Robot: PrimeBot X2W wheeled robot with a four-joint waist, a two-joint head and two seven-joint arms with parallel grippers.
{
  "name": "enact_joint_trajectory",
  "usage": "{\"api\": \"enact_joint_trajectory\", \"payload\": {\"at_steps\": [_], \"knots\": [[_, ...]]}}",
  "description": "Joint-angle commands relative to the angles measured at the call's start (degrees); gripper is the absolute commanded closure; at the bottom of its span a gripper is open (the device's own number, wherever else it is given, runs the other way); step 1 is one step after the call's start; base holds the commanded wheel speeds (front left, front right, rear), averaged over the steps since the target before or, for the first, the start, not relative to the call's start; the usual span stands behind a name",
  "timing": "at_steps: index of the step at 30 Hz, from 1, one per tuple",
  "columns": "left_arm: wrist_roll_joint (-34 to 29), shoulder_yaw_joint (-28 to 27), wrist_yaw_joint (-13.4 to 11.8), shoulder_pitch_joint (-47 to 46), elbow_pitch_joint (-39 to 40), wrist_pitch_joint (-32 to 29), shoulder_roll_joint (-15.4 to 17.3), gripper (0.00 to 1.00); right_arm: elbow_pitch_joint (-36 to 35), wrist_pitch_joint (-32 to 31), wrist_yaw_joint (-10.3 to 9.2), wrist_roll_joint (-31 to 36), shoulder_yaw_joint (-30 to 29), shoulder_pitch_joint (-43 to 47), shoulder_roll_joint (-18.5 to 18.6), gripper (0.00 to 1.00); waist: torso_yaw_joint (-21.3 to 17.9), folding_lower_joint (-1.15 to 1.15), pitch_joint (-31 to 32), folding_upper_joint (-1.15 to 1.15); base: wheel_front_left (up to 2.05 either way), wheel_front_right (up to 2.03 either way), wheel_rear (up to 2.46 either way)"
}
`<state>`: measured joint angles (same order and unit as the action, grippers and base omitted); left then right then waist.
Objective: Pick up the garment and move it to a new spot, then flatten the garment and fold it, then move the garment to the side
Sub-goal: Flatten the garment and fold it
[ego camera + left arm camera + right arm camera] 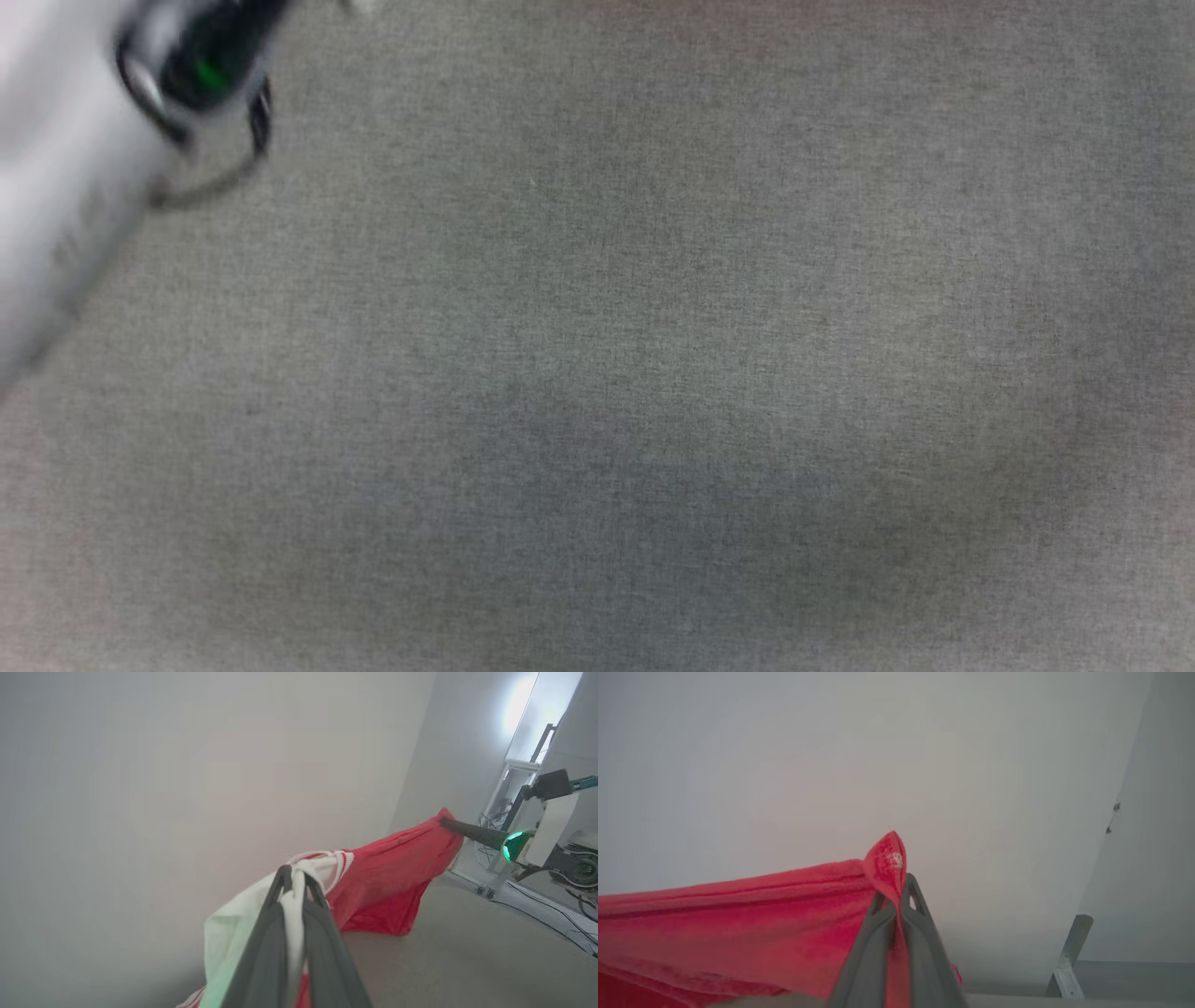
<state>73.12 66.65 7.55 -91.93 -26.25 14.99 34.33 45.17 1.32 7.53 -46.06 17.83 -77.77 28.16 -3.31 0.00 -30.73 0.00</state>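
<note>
Both ends held | left gripper pinches white sleeve | right gripper pinches red corner | shirt stretched long between them, hanging over grey table | next move likely needs both arms together

The head view looks down, very near the grey counter. Both wrist views face a pale wall and share the garment.
</note>
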Motion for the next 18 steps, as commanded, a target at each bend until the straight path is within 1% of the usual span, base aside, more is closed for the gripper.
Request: {"api": "enact_joint_trajectory", "payload": {"at_steps": [1, 5, 10, 12, 13, 15, 18], "knots": [[-1.5, -1.5, -0.2, 4.7, 2.1, 0.1, 1.0, 1.0, -2.0, -0.3, -0.08, -2.0, 1.2, 3.7, 1.2, 1.0, 0.2, 0.0, 0.3, 0.0, 0.0, 0.0, 0.0], [-4.4, -8.6, -0.2, 16.9, 9.1, 0.1, 1.7, 1.0, -8.8, -1.8, -0.08, -6.5, 3.8, 14.3, 4.5, 1.0, 0.9, 0.0, 1.9, 0.0, 0.0, 0.0, 0.0], [-9.5, -13.5, -0.2, 31.2, 16.5, 0.1, 3.1, 1.0, -18.9, -4.3, -0.08, -9.8, 5.7, 28.1, 9.9, 1.0, 1.9, 0.0, 4.3, 0.0, 0.0, 0.0, 0.0], [-12.0, -15.2, -0.2, 36.0, 18.8, 0.1, 3.5, 1.0, -22.9, -5.4, -0.08, -10.9, 5.1, 33.5, 11.8, 1.0, 2.1, 0.0, 5.3, 0.0, 0.0, 0.0, 0.0], [-12.0, -15.2, -0.2, 36.0, 18.8, 0.1, 3.5, 1.0, -22.9, -5.4, -0.08, -10.9, 5.1, 33.5, 11.8, 1.0, 2.1, 0.0, 5.3, 0.0, 0.0, 0.0, 0.0], [-15.0, -16.1, -0.2, 40.6, 20.7, 0.1, 3.9, 1.0, -26.5, -6.0, -0.08, -11.7, 3.4, 38.5, 13.5, 1.0, 2.2, 0.0, 6.4, 0.0, 0.0, 0.0, 0.0], [-18.9, -17.5, -0.2, 47.2, 23.2, 0.1, 4.2, 1.0, -31.6, -7.3, -0.08, -11.7, 0.5, 46.0, 15.0, 1.0, 2.2, 0.0, 7.9, 0.0, 0.0, 0.0, 0.0]]}}
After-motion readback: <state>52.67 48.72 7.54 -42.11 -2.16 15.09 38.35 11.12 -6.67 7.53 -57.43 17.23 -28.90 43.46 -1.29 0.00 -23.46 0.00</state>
